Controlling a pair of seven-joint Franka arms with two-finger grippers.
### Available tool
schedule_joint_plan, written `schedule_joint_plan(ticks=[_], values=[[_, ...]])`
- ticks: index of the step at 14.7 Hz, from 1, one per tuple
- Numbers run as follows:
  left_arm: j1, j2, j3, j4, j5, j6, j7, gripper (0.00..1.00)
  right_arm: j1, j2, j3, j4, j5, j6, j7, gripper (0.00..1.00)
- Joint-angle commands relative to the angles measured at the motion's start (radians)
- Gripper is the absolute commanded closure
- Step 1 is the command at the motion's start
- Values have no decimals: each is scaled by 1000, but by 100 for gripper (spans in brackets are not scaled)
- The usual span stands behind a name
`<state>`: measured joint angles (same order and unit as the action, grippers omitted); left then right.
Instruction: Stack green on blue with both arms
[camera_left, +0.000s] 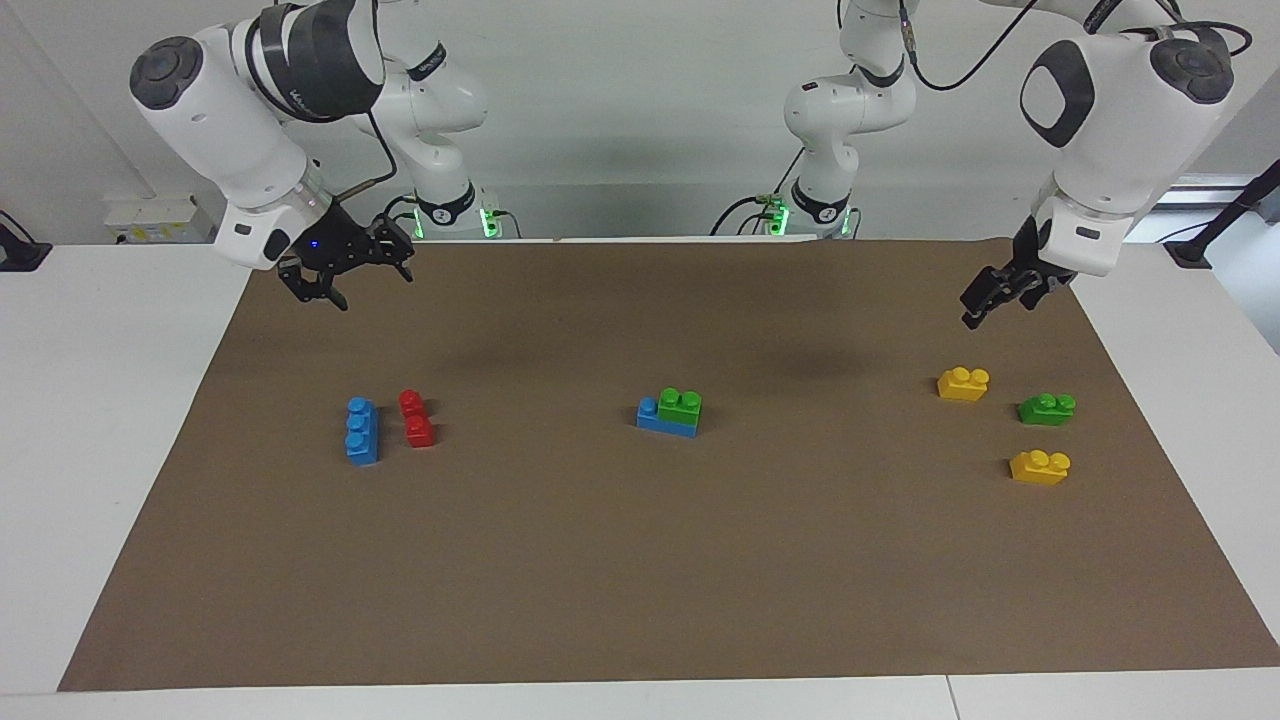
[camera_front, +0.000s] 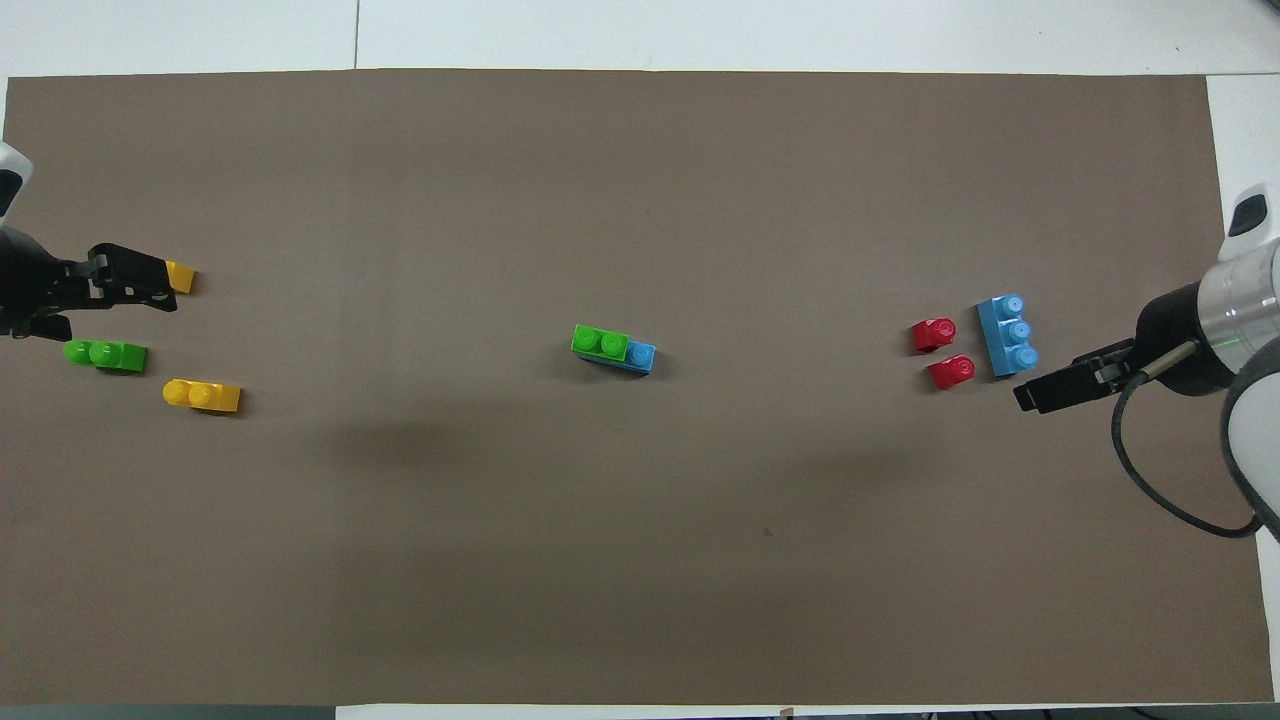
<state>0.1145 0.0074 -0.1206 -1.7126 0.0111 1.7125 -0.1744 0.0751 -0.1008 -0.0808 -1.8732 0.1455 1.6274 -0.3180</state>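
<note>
— Facing view first: right gripper (camera_left: 322, 290)?
— Up in the air over the mat (camera_left: 640, 580), by the corner at the right arm's base. Fingers spread apart, nothing between them.
— And left gripper (camera_left: 975, 312)?
— Also raised, over the mat near the edge at the left arm's end. Jaws apart, empty too. Touching no brick.
— Under or around the right gripper?
— Spare blue (camera_left: 362, 432) and red (camera_left: 417, 418), side by side with a narrow gap, flat on the mat, well below the fingers. Spare blue closer to the mat's end edge, red closer to the middle.
— Around the left gripper?
— Three bricks lying apart from one another: first yellow (camera_left: 963, 384) closest to the robots, spare green (camera_left: 1046, 409) beside it toward the mat's end edge, second yellow (camera_left: 1039, 467) farthest from the robots.
— Overhead view, same story?
— Left gripper (camera_front: 130, 285) covering part of the first yellow (camera_front: 182, 277); right gripper (camera_front: 1045, 392) just beside the spare blue (camera_front: 1008, 335).
— The task's pair?
— Mid-mat, well apart from both grippers. Stacked green (camera_left: 680, 405) seated on stacked blue (camera_left: 660, 420), over two studs, one blue stud bare at the end toward the right arm.
</note>
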Motion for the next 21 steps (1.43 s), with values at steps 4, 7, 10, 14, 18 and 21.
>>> schedule_joint_plan(ticks=[4, 7, 10, 14, 18, 21], values=[[10, -6, -10, 91, 0, -100, 135, 0, -20, -60, 22, 42, -98, -100, 182, 0], [8, -6, -8, 134, -6, -143, 125, 0, -32, -63, 35, 34, -100, -98, 269, 0], [-2, -7, -11, 145, 0, -142, 106, 0, -54, -39, 56, 52, -81, -75, 273, 0], [-4, -6, -16, 149, 10, -125, 105, 0, -54, 53, 93, 167, -139, -81, 267, 0], [-6, -7, -14, 168, 7, -142, 104, 0, -60, 113, 99, 292, -138, -129, 356, 0], [-7, -21, -11, 171, 7, -157, 102, 0, -60, 133, 102, 341, -142, -164, 392, 0]])
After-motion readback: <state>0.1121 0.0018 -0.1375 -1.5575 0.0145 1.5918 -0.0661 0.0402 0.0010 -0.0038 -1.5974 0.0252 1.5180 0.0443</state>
